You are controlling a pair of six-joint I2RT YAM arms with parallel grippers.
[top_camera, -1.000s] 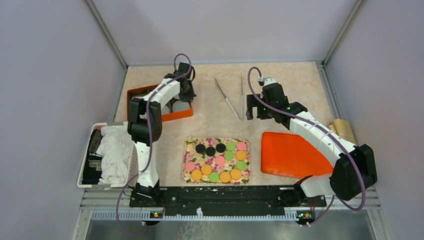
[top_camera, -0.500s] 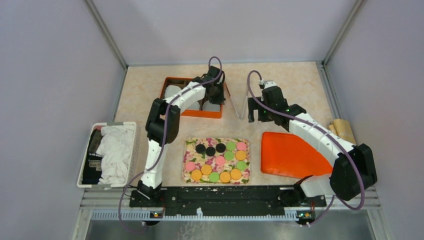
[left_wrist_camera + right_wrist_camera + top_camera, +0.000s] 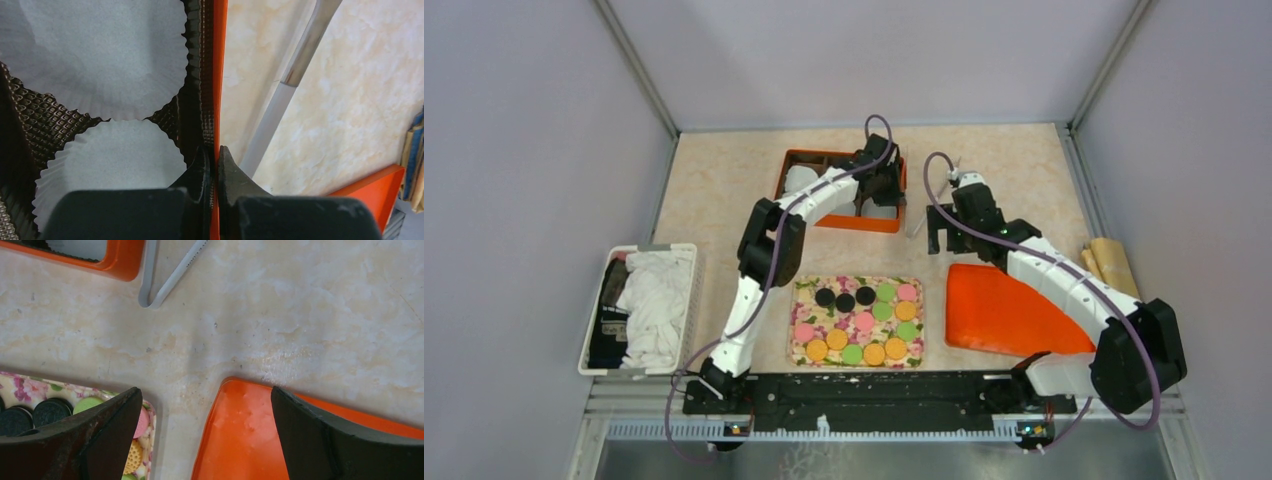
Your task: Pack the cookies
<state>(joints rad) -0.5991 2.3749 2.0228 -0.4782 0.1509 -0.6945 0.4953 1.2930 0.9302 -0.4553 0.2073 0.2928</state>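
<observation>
Centrally on the mottled beige stone-look bench (image 3: 724,190) lies a flat rectangular tray with a floral print (image 3: 849,283). On it rest the cookies (image 3: 865,321), small flat round discs, fifteen by the top view's count: three black, three pink, four green, five orange; in the right wrist view the black ones are embossed like sandwich biscuits and an orange one carries a fine dotted grid. Behind the tray sits a glossy orange rectangular box (image 3: 218,60), lined with a dark diamond-embossed insert (image 3: 30,120); two white fluted paper cups (image 3: 100,50) with crimped edges show inside it in the left wrist view. The left fingers (image 3: 231,172) are pinched tight on the box's thin right wall, one inside and one outside. Just beside that wall lies one pair of slim metal tongs (image 3: 306,47), silvery along the arm and paler toward one end. The right fingers (image 3: 320,435), matte black and wedge-shaped, stand spread wide and hold nothing, above bare bench between the floral tray and a smooth flat orange panel with rounded corners (image 3: 250,440). At the left edge a white slotted basket (image 3: 692,305) holds crumpled white cloth (image 3: 654,300).
</observation>
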